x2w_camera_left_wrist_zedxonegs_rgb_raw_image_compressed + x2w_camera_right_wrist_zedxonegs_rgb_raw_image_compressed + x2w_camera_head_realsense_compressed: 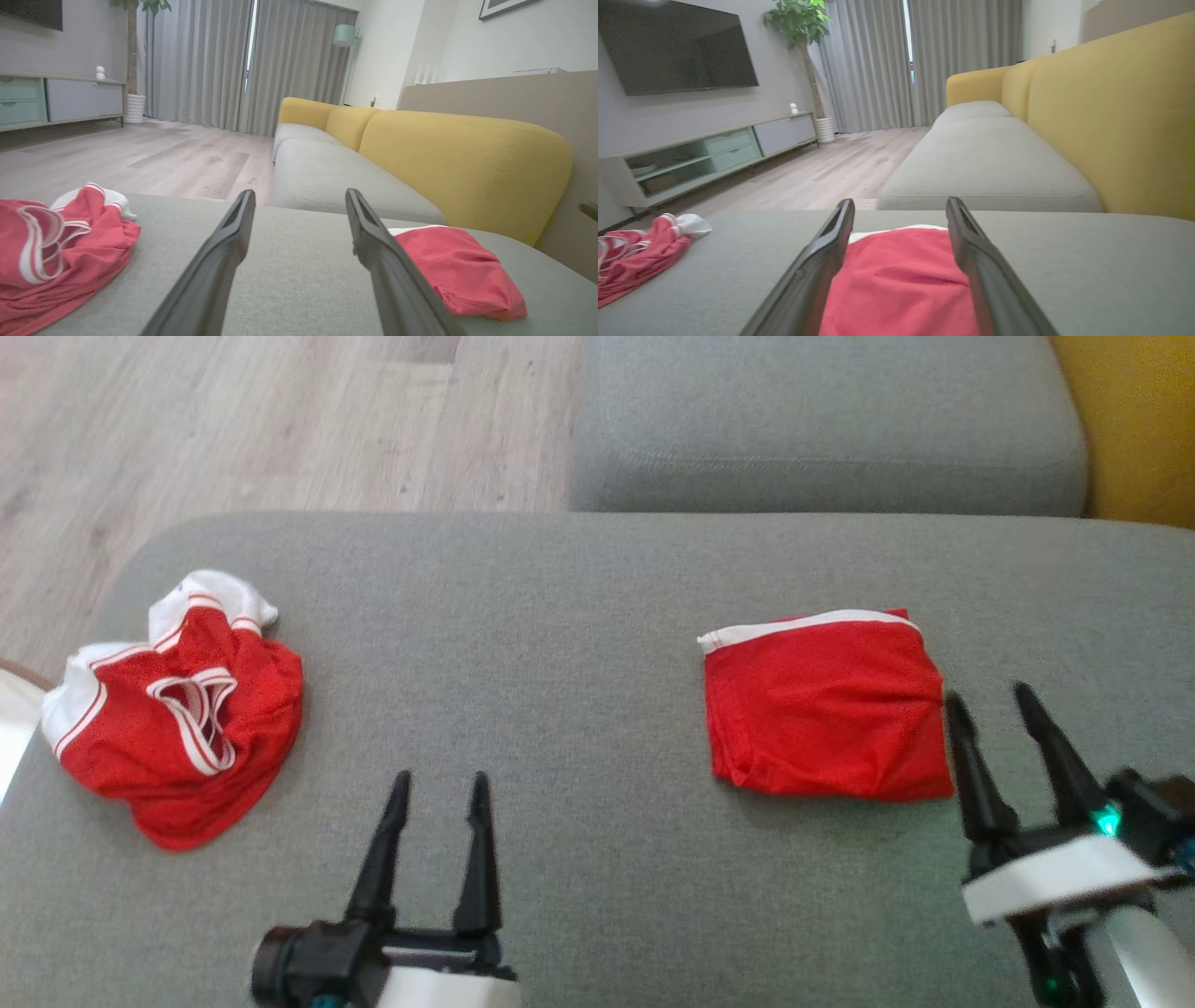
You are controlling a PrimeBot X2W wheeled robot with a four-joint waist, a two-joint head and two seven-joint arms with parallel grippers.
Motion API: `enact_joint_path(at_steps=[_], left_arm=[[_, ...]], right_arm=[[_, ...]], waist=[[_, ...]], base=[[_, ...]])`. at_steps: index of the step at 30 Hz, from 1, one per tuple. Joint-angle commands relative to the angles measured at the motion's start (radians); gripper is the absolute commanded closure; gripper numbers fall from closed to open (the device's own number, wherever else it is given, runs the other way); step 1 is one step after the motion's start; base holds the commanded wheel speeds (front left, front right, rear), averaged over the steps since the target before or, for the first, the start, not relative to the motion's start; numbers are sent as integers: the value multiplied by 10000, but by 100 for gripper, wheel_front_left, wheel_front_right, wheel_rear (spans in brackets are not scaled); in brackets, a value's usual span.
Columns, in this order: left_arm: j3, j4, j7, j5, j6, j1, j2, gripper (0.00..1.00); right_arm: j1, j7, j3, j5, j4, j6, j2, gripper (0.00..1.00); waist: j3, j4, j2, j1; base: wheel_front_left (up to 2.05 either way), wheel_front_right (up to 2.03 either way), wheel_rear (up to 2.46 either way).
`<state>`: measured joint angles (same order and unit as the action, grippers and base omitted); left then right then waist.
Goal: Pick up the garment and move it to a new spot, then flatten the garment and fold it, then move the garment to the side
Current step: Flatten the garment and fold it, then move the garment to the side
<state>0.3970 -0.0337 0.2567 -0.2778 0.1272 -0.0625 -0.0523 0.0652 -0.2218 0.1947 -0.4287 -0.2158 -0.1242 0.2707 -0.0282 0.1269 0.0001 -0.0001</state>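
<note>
Right gripper wide, at folded red mesh garment (white-banded rectangle); left gripper wide too

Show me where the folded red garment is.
Head view: the folded red mesh garment lies right of centre on the grey sofa cushion, beside the right tool.

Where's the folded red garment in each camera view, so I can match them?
Head view: folded red garment right of centre.
Left wrist view: the garment at lower right.
Right wrist view: the garment bottom centre, seen between the fingers of the right gripper.
Shared landmark: crumpled red and white garment, at the left in all three.
</note>
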Motion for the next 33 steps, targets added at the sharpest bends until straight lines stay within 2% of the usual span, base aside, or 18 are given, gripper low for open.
enact_joint_path(at_steps=[1, 7, 13, 22, 33], left_arm=[[-501, 423, 51, 159, 131, 176, 20, 0], [-1243, 646, 51, 793, 299, -709, 19, 0], [-1665, 658, 51, 1114, 164, -1460, 19, 0], [-1827, 531, 51, 1482, -147, -1426, 20, 0], [-1563, 484, 51, 1272, -121, -1235, 20, 0]], right_arm=[[73, -179, -21, 225, 308, -65, 199, 0], [-1046, -386, -668, 1228, 155, -65, 98, 0], [-1766, -397, -892, 1868, 522, -65, -283, 0], [-2006, -399, -1002, 2033, 562, -65, -612, 0], [-1953, -399, -1143, 2113, 472, -65, -710, 0]], waist=[[-113, -81, -1, 1], [-391, -216, -1, 1], [-540, -335, -1, 1], [-601, -329, -1, 1], [-483, -329, -1, 1]], base=[[0, 0, 0], [0, 0, 0], [0, 0, 0], [0, 0, 0], [0, 0, 0]])
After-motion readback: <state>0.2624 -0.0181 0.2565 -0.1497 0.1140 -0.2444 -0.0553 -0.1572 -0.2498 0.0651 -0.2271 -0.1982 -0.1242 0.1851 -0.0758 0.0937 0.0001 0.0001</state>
